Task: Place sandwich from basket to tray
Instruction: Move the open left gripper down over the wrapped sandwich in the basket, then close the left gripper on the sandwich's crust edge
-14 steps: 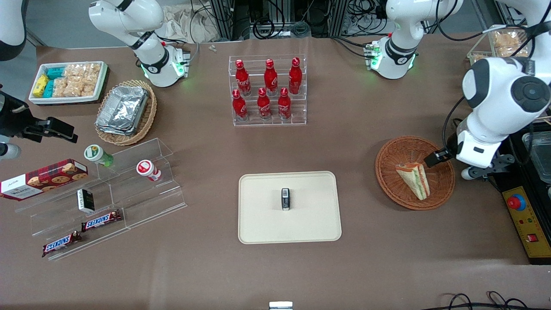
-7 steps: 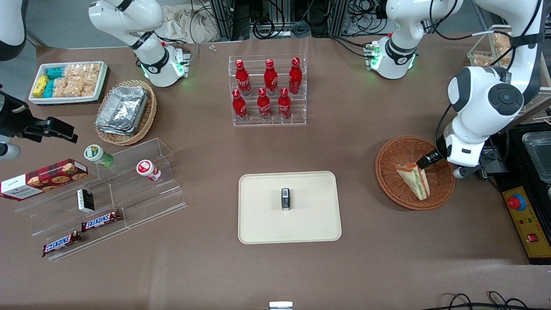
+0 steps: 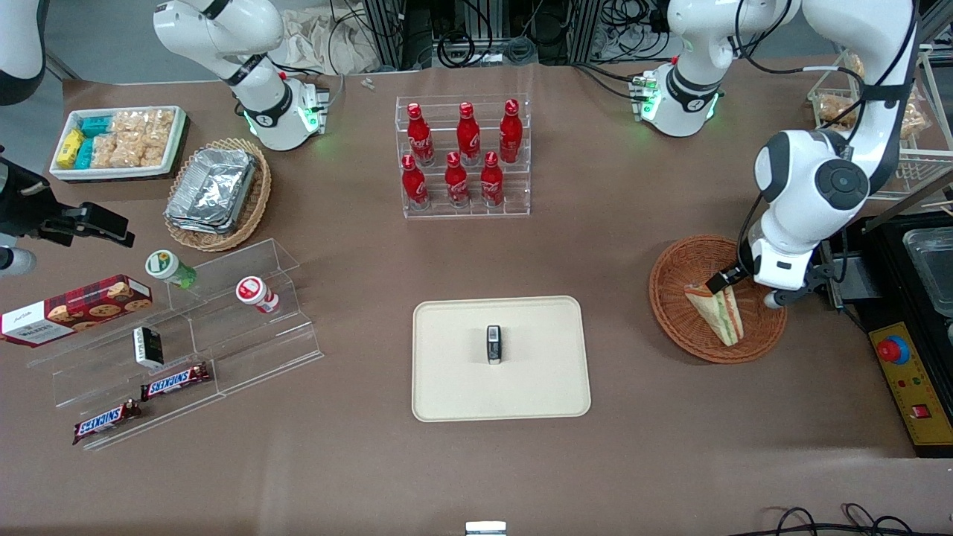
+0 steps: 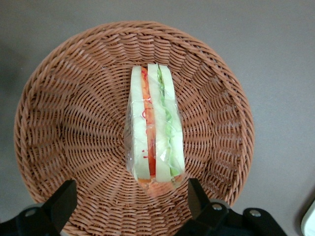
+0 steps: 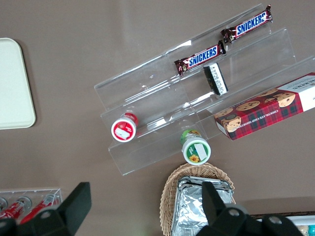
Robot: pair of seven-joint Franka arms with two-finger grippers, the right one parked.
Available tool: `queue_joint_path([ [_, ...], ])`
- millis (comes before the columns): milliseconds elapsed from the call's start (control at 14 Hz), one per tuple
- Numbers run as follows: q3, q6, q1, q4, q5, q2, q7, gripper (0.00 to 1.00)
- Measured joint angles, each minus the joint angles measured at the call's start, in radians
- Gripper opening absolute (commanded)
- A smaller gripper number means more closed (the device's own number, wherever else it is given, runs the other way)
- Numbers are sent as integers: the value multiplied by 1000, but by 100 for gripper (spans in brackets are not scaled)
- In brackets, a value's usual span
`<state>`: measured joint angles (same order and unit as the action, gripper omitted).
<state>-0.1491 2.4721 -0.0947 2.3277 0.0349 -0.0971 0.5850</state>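
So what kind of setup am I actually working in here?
Likely a lab bench staged as a mock snack shop: cola bottles in an acrylic rack, Snickers bars on clear risers, cabling at the table's edge. The gripper hangs open above the sandwich in the basket.

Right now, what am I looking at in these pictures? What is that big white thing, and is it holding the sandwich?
The big white thing is a robot arm. At its end sit two jaws, called a gripper. One picture looks down on the whole table from the front. Another comes from a small camera on the arm's wrist, so it looks straight down past the gripper. The third comes from a second arm that just rests.

The gripper is open and hovers over the sandwich, one jaw on each side of it. It holds nothing yet. The sandwich, in clear wrap, lies in a round brown basket. It should go onto the cream tray, where a small dark packet already lies. Farther from the front camera stand red bottles in a clear rack.
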Motion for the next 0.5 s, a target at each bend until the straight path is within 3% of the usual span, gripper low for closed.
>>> queue_joint_path([
  [500, 5, 113, -15, 32, -6, -71, 38, 100],
])
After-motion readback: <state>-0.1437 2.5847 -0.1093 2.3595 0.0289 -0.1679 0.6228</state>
